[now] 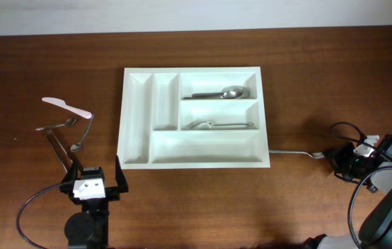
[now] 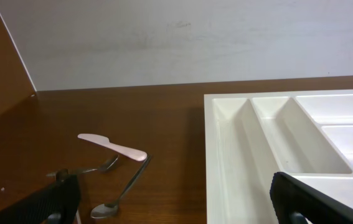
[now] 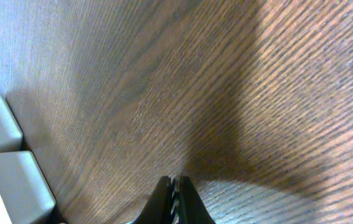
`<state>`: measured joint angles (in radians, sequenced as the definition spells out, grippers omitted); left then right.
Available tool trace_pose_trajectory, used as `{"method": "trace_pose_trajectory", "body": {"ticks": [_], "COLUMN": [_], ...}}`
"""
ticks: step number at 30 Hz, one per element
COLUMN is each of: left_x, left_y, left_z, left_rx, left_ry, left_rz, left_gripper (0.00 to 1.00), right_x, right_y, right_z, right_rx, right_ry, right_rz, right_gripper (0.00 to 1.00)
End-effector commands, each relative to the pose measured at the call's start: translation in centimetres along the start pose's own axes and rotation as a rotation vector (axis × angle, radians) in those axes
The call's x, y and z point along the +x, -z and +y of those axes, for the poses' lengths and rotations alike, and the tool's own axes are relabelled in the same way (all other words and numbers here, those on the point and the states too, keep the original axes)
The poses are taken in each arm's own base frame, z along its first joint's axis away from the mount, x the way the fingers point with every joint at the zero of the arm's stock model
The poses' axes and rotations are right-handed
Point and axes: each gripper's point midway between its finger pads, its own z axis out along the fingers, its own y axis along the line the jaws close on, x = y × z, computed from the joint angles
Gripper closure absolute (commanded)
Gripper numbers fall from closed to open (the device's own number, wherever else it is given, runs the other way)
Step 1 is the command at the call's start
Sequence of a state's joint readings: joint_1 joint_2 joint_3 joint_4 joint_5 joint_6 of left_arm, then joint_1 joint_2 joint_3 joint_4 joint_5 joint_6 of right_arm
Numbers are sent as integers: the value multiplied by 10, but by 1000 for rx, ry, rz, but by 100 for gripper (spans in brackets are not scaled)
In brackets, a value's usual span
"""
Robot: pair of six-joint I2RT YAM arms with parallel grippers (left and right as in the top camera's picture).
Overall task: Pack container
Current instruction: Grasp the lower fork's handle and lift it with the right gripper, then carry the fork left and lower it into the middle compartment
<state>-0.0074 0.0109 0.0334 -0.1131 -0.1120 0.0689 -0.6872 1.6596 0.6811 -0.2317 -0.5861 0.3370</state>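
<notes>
The container, a white cutlery tray (image 1: 135, 117), sits mid-table; it also shows in the left wrist view (image 2: 226, 162). A spoon (image 1: 222, 93) lies in its top long compartment and a fork (image 1: 218, 125) in the middle one. A loose fork (image 1: 294, 151) lies on the table, its handle end at the tray's right edge. My right gripper (image 1: 335, 158) is at the fork's head; its fingers (image 3: 176, 182) are shut on it. My left gripper (image 1: 93, 181) is open near the tray's front left corner.
Left of the tray lie a pale pink knife (image 1: 64, 105), a spoon (image 1: 83, 133), a small fork (image 1: 56, 125) and a long utensil (image 1: 61, 151). The knife (image 2: 112, 147) and spoon (image 2: 119, 196) show in the left wrist view. A wall borders the table's far edge.
</notes>
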Motion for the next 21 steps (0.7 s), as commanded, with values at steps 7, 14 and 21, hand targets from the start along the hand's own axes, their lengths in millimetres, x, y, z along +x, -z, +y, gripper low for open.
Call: {"method": "trace_pose_trajectory", "body": {"ticks": [7, 14, 21], "left_x": [2, 2, 2], "left_y": [0, 0, 0], "left_z": [-1, -1, -1], "left_rx": [2, 2, 2], "left_ry": [-20, -20, -20], "left_rz": [0, 0, 0], "left_gripper": [1, 1, 1], "right_x": [-22, -89, -143], "right_y": [-1, 27, 69], "right_z": [-8, 38, 88], "right_rx": [65, 9, -39], "right_ry": [21, 77, 146], "right_rz": [-57, -171, -266], "right_gripper": [96, 96, 96]}}
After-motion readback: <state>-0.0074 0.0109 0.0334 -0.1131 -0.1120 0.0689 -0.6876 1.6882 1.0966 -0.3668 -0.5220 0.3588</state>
